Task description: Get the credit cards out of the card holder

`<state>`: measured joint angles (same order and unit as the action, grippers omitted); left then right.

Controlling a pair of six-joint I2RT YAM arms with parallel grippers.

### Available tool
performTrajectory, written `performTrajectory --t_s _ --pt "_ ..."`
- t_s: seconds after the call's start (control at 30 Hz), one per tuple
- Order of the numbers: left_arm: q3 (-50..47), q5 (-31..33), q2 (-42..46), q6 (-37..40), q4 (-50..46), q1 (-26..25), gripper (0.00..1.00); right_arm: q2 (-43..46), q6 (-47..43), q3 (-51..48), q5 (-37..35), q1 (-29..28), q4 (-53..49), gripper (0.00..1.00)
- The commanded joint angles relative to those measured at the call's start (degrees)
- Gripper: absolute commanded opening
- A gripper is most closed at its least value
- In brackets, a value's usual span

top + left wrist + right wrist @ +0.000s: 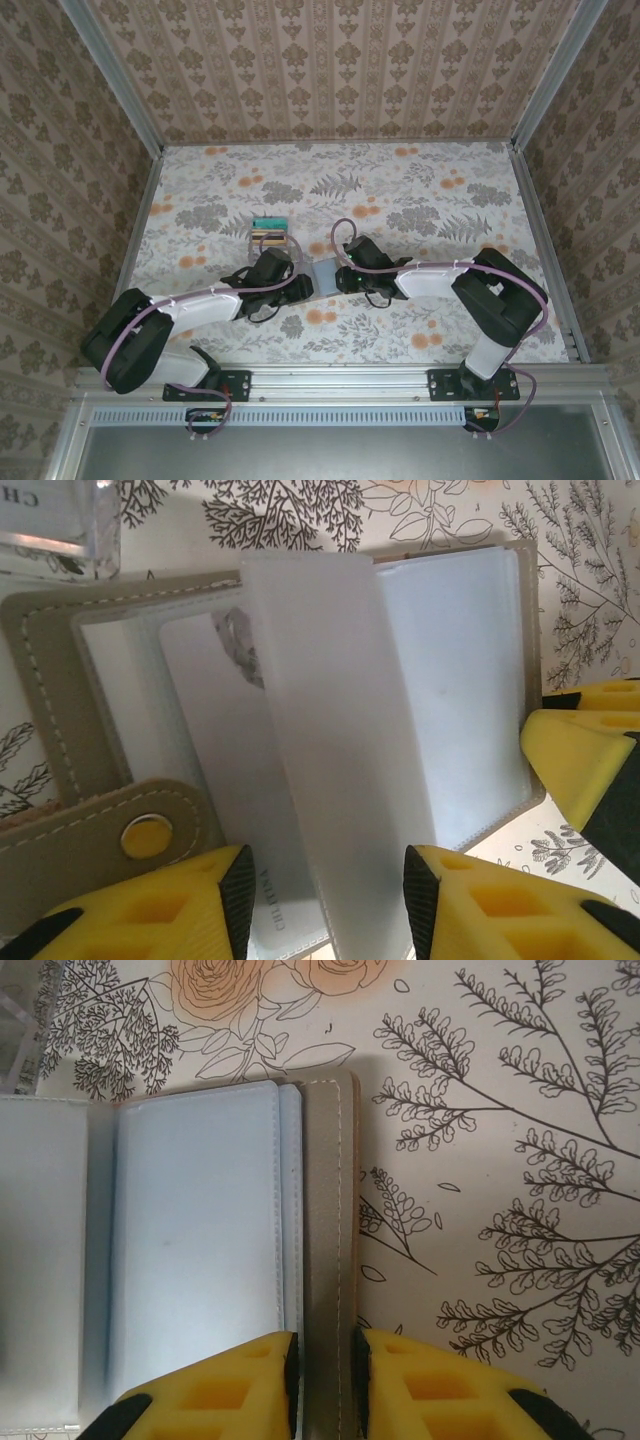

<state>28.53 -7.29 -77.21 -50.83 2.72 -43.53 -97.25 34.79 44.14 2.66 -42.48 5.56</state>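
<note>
Card holder [322, 275]: open flat, centre of table [450, 200] betw. arms. Right gripper [325, 1375] pinches cover edge; left gripper [330, 905] straddles sleeve leaf [320, 710], grip unclear. Pale card [225, 780] in sleeve; coloured cards [268, 230] stacked nearby. Extraction unfinished

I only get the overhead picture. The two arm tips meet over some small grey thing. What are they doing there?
Observer: The right gripper is pinching the tan cover edge of the card holder, which lies open.
Visitor: And the other arm?
Observer: The left gripper has its fingers apart on either side of a clear sleeve standing up from the holder.
Visitor: Any cards inside?
Observer: One pale card shows in a pocket beside that sleeve.
</note>
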Motion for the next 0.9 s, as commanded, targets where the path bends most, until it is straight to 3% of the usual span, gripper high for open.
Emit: performTrajectory --t_s 0.0,0.17,0.27,0.67,0.87 --pt "0.2 -0.5 -0.1 -0.3 1.8 -0.5 0.49 -1.9 1.1 -0.8 1.8 -1.1 -0.4 0.25" --pt "0.7 -0.4 0.5 0.0 1.6 -0.5 0.62 -1.8 1.3 -1.1 1.8 -1.1 -0.1 0.25" --pt "1.1 -0.4 1.5 0.7 1.4 -0.6 0.66 -1.9 1.5 -1.2 1.7 -1.2 0.0 0.25" --pt "6.6 -2.1 -2.4 2.7 3.1 -2.1 0.48 -1.2 6.0 -4.4 2.9 -1.2 4.4 0.25" --pt "7.9 -3.3 -5.9 1.8 4.9 -3.1 0.46 1.5 6.5 -6.2 -0.3 -1.2 3.8 0.26"
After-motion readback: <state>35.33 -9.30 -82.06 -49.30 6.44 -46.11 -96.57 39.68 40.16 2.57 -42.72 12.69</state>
